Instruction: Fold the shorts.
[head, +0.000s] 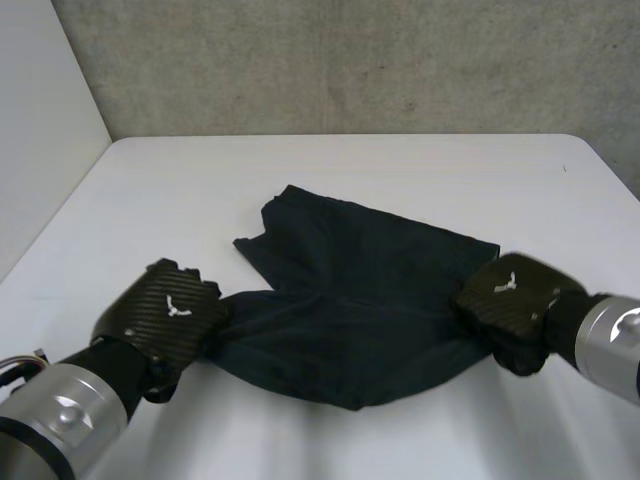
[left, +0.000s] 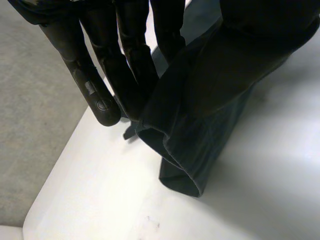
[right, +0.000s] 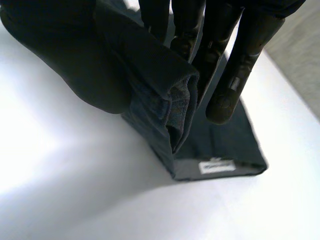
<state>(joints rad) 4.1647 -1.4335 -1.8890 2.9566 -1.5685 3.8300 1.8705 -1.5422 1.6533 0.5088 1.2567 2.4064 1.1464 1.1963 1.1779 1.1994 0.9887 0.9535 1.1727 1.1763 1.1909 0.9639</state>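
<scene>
left hand (head: 168, 318): low, fingers (left: 100, 97) pinching shorts (head: 360, 300) | right hand (head: 508, 298): low, fingers (right: 231, 92) pinching shorts | arms angled inward

The shorts (head: 350, 300) are dark navy, almost black, of thin smooth cloth. They lie spread on the white bench (head: 400, 170), a little toward 6 o'clock from its middle. Their ends at 9 o'clock and 3 o'clock are bunched and raised from the surface. One leg corner points to 11 o'clock. A small white label (right: 216, 166) sits near one flat corner.
</scene>
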